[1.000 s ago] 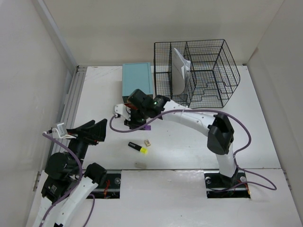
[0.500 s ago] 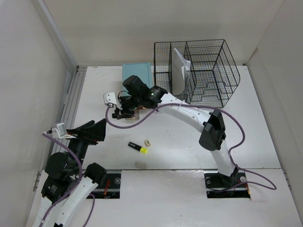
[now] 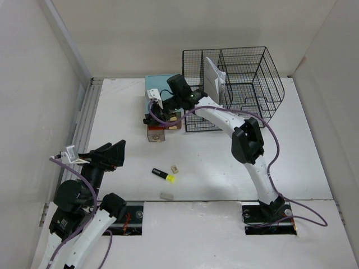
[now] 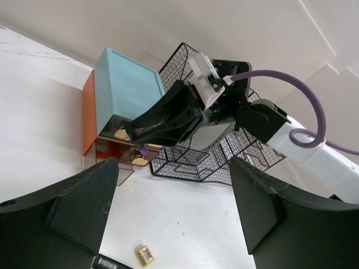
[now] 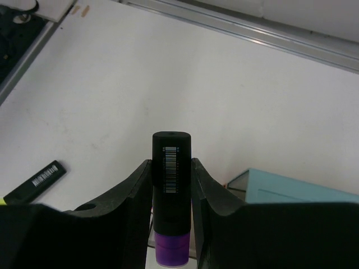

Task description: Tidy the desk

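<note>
Bench (image 3: 213,162) is filling the top view as a white slab under everything, with its metal rail running along the 9 o'clock edge. Right end effector (image 5: 171,164) is clamping a purple highlighter (image 5: 170,224), jaws closed to the pen's width on both sides, black barcoded cap sticking out past the tips. It is reaching toward 11 o'clock, where the teal drawer box (image 3: 159,84) is sitting just beside the wire-mesh rack (image 3: 247,84) at 1 o'clock. Orange drawer (image 4: 88,120) is standing pulled out at the box's front, with gold handles on the drawer fronts. Pen's purple end seems to be hanging right over the drawer, close to the box face; exact clearance is hard to tell. Left end effector (image 3: 111,156) is idling at 8 o'clock, jaws spread wide and gripping nothing. Yellow highlighter (image 3: 163,175), a small tan block (image 3: 175,168) and a grey piece (image 3: 166,196) are lying loose toward 7 o'clock, so tidying looks far from finished. Step in hand is probably dropping the pen into the drawer. Doing it well means bringing the pen out over the open part of the tray, away from the box face and the handles, and tilting it flatter along the drawer's length. Going low before letting go should stop it bouncing out. Opening the jaws only a little and lifting straight up should avoid nudging the drawer or dragging the cable against the rack.
</note>
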Motion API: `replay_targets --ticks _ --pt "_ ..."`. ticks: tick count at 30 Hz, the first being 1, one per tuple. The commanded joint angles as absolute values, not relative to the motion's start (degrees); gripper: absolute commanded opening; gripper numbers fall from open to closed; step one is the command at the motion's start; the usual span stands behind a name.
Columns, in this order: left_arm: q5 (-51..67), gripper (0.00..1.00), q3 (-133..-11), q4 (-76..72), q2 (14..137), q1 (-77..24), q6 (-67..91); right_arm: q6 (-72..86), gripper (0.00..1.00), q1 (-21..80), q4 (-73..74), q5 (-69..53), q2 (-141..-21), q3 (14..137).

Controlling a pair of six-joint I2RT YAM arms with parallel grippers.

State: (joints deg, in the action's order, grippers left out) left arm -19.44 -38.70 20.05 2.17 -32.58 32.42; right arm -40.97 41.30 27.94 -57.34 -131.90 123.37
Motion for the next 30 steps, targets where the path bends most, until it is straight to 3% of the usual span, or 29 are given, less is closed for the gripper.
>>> replay_targets --ticks 1,30 --pt "-20.3 0.78 -38.6 19.0 3.0 -32.9 32.6 -42.3 0.00 41.9 22.9 -66.6 -132.6 126.7" --pt "-20.9 0.78 -38.6 19.0 2.5 -32.9 32.6 -42.8 0.00 41.9 21.0 -57.6 -139.0 126.6"
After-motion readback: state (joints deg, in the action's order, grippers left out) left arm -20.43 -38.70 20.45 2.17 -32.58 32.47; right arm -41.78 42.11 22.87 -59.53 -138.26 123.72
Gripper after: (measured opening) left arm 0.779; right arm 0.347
